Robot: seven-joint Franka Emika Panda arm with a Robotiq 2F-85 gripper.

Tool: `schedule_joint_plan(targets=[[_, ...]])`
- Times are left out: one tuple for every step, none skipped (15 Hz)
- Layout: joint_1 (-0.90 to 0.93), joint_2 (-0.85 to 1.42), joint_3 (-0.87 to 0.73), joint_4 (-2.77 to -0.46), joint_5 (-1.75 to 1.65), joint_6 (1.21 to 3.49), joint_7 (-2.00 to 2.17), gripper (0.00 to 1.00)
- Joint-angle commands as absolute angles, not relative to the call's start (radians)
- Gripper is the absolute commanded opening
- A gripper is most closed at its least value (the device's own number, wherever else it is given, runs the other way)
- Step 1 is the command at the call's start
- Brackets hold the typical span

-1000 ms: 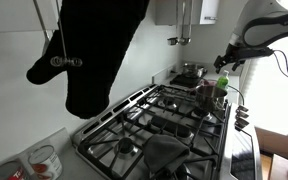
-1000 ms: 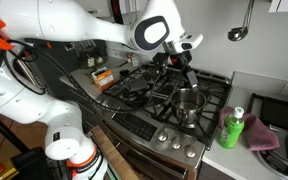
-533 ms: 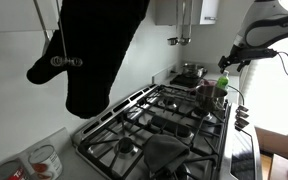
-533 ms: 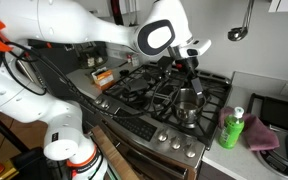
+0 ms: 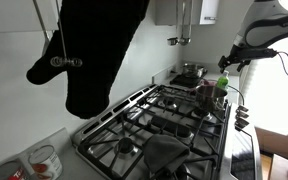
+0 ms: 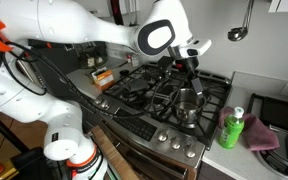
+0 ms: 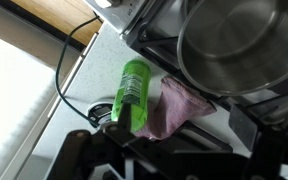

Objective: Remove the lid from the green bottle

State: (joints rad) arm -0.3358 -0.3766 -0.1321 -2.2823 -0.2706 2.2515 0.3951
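The green bottle (image 6: 232,128) stands upright on the counter beside the stove, with its lid on top. It also shows in an exterior view (image 5: 221,88) and in the wrist view (image 7: 132,88), where it lies next to a pink cloth (image 7: 179,105). My gripper (image 6: 189,66) hangs open and empty over the steel pot (image 6: 187,103), to the side of the bottle and well above it. In the wrist view my gripper (image 7: 183,119) has its fingers spread wide, and one finger overlaps the bottle's lower end.
The steel pot (image 7: 239,45) sits on a burner of the gas stove (image 6: 154,95). The pink cloth (image 6: 260,134) lies beside the bottle. A black oven mitt (image 5: 99,50) hangs close to the camera. A cable (image 7: 69,60) runs across the counter.
Over the last second my gripper moved only a little and still hangs over the pot. It has been still for the last half second.
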Motion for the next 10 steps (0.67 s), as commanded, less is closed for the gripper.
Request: schedule_joint_plan(targets=[[-0.356,-0.348,-0.156,-2.242,-0.266,2.241,0.407,1.0],[-0.36,-0.342,-0.169,-2.233,-0.261,2.241,0.397,1.0],[-0.363,-0.334,-0.189,-2.218,-0.249,2.233,0.369,1.0],[-0.361,-0.324,-0.21,-2.206,-0.228,2.227,0.34,1.0],[-0.353,-0.314,-0.239,-2.194,-0.202,2.225,0.28,1.0],[-0.343,-0.301,-0.267,-2.185,-0.17,2.229,0.22,1.0],[-0.32,-0.289,-0.31,-2.17,-0.104,2.227,0.108,1.0],[-0.311,-0.282,-0.333,-2.161,-0.062,2.221,0.037,1.0],[-0.268,-0.27,-0.389,-2.141,-0.016,2.212,-0.045,1.0],[-0.264,-0.258,-0.41,-2.123,0.034,2.191,-0.126,1.0]])
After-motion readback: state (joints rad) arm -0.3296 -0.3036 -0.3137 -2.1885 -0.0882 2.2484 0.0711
